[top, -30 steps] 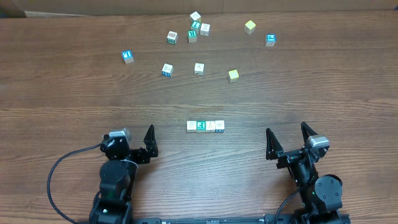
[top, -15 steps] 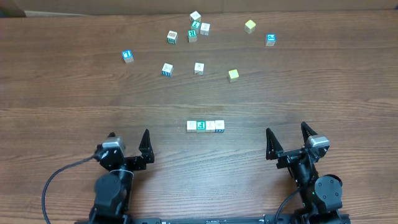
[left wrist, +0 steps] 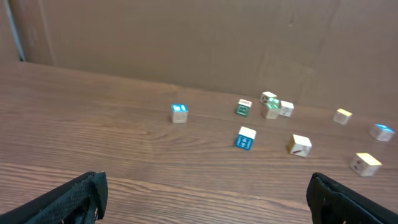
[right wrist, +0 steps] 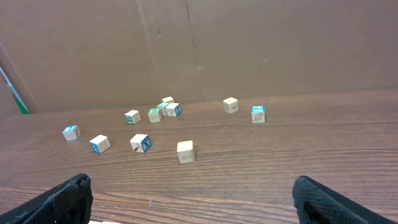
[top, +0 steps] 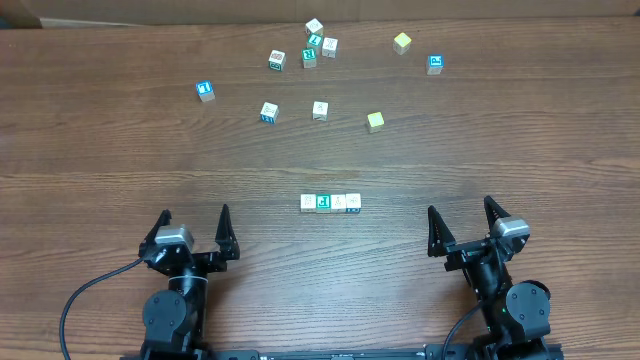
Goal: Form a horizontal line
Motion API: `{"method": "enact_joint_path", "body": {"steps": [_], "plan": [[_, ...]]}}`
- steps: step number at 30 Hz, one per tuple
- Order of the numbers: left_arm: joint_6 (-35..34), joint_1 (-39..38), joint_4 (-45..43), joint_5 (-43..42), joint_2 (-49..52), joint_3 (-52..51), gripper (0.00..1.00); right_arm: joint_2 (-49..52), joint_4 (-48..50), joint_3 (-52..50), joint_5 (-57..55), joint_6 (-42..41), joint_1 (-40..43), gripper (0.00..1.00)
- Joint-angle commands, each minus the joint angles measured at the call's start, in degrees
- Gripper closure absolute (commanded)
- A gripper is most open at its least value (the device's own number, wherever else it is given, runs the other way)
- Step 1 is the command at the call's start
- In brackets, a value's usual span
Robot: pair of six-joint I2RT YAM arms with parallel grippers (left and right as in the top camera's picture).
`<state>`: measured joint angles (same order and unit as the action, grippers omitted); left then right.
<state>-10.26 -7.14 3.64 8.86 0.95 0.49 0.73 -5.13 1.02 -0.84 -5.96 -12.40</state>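
Note:
The horizontal line point(top: 330, 203) is a row of several small wooden alphabet cubes touching edge to edge at the table's middle front; its edge just shows at the bottom left of the right wrist view. My left gripper point(top: 193, 223) is open and empty, left of the row near the front edge; its fingers show at the bottom of the left wrist view point(left wrist: 202, 196). My right gripper point(top: 461, 219) is open and empty, right of the row; it also shows in the right wrist view point(right wrist: 193, 196).
Several loose single cubes lie scattered at the back: a cluster point(top: 313, 45), a blue cube point(top: 205, 90), a yellow-green cube point(top: 375, 121), another point(top: 402, 42) and a blue one point(top: 435, 64). A brown cardboard wall stands behind the table point(left wrist: 199, 43).
My left arm has swung left and back toward the front edge, away from the row. The right arm and the cubes have not moved.

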Motion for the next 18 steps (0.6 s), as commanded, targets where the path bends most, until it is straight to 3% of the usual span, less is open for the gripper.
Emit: {"method": "enact_joint_path", "body": {"steps": [1,18], "plan": [[1.51,2.21,0.02,0.48,-0.79,-0.2,0.0,-0.57,0.39,-0.55,-0.11,0.24,-0.28,0.0],[1.46,2.62,-0.02,0.11,-0.74,-0.2,0.0,-0.57,0.39,-0.55,-0.11,0.24,-0.28,0.0]]}}
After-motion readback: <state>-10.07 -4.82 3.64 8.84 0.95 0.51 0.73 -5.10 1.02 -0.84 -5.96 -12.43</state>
